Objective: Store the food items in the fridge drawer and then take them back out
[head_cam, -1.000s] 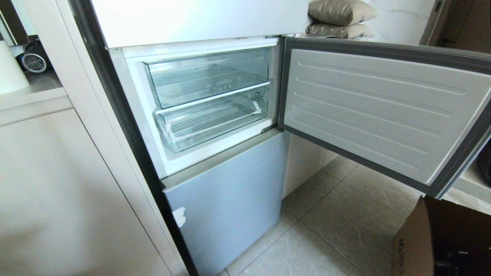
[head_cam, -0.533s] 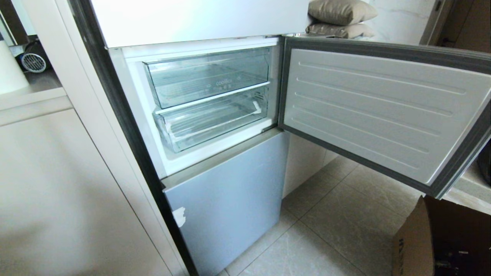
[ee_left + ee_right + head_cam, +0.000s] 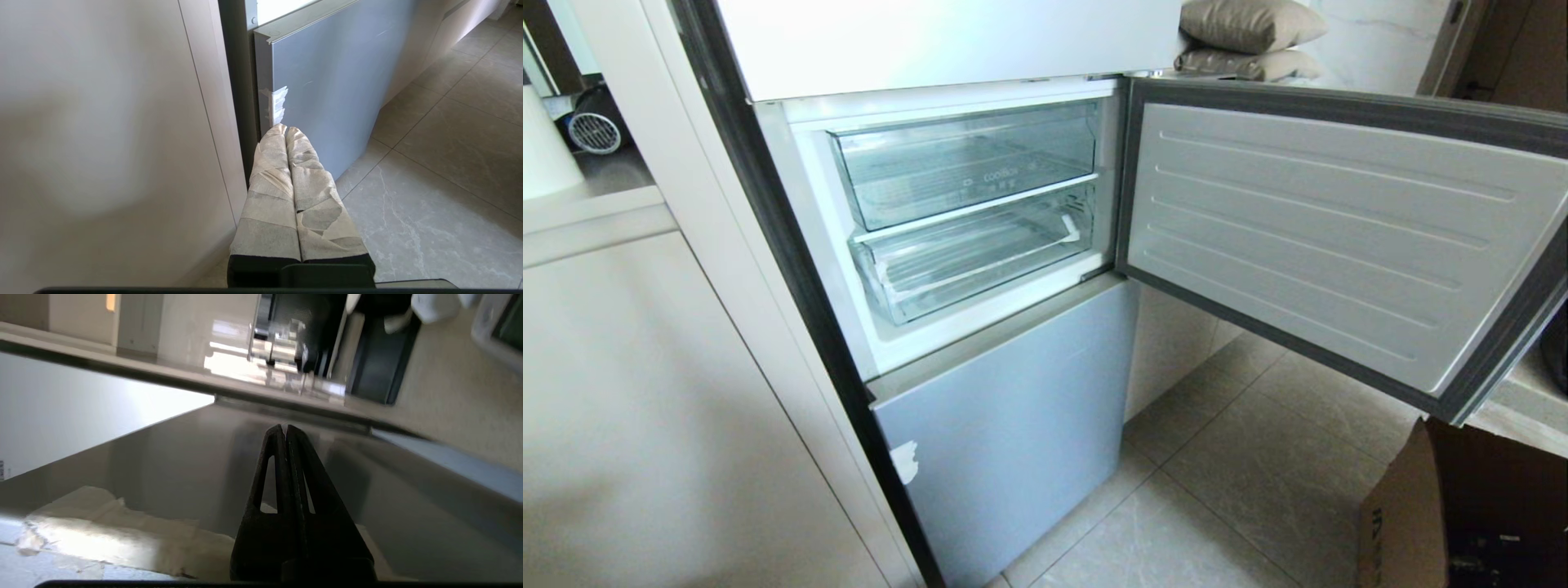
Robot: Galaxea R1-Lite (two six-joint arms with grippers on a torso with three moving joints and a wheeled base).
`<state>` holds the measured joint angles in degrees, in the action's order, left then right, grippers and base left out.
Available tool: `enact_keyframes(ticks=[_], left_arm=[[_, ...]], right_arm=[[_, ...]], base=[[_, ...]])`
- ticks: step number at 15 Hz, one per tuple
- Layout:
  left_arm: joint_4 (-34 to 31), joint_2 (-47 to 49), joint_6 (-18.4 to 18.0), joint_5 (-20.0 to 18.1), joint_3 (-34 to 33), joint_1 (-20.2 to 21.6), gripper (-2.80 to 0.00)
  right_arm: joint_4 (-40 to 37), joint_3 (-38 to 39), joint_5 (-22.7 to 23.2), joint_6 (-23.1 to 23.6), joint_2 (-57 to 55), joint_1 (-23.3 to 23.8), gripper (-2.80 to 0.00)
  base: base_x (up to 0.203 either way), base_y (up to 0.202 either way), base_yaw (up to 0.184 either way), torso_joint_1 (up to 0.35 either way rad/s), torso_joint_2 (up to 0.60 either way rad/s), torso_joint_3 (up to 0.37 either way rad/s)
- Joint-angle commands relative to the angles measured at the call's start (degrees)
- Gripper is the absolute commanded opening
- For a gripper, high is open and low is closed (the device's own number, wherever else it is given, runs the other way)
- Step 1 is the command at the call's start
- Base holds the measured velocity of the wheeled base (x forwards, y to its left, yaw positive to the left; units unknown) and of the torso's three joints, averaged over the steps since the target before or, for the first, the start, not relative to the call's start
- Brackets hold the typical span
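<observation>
The fridge drawer (image 3: 947, 286) is the lower clear bin in the open middle compartment, with a ribbed floor and nothing in it. The food items are out of view. Neither gripper shows in the head view. My left gripper (image 3: 284, 128), its fingers wrapped in pale tape, is shut on nothing and hangs low beside the grey bottom fridge door (image 3: 327, 81). My right gripper (image 3: 284, 426), with black fingers, is shut and empty, pointing along a glossy grey panel (image 3: 184, 457) with a torn white tape patch (image 3: 102, 526).
A clear bin with lettering (image 3: 964, 163) sits above the drawer. The compartment door (image 3: 1339, 237) stands open to the right. A cardboard box (image 3: 1462, 506) is on the tiled floor at the lower right. A beige cabinet panel (image 3: 645, 408) flanks the fridge on the left. Cushions (image 3: 1250, 37) lie behind the door.
</observation>
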<state>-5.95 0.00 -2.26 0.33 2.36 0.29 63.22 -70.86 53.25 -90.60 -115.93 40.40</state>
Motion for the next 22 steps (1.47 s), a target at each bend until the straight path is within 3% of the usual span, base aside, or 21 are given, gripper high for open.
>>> enact_keyframes(ticks=[1,11,17,20,22], left_arm=[[-0.03,0.00,-0.02,0.07,0.01,-0.02,-2.80],[-0.03,0.00,-0.02,0.03,0.01,-0.01,-2.80],[-0.03,0.00,-0.02,0.02,0.01,0.05,-2.80],[-0.03,0.00,-0.02,0.02,0.01,0.00,-2.80],[-0.03,0.00,-0.02,0.02,0.01,-0.01,-2.80]], right_arm=[[0.46,4.25,2.20,-0.61,3.79,-0.16,-2.80],[0.83,30.90,11.87,-0.36,29.04,-1.30,-2.80],[0.59,42.51,10.08,0.58,41.19,-21.18,-2.80],[-0.48,39.78,2.95,1.69,40.39,-30.30,-2.80],[-4.09,35.61,-3.92,8.94,35.51,-37.26,-2.80]], base=[[0.000,0.000,0.000,0.000,0.00,0.000],[0.000,0.000,0.000,0.000,0.00,0.000],[0.000,0.000,0.000,0.000,0.00,0.000],[0.000,0.000,0.000,0.000,0.00,0.000],[0.000,0.000,0.000,0.000,0.00,0.000]])
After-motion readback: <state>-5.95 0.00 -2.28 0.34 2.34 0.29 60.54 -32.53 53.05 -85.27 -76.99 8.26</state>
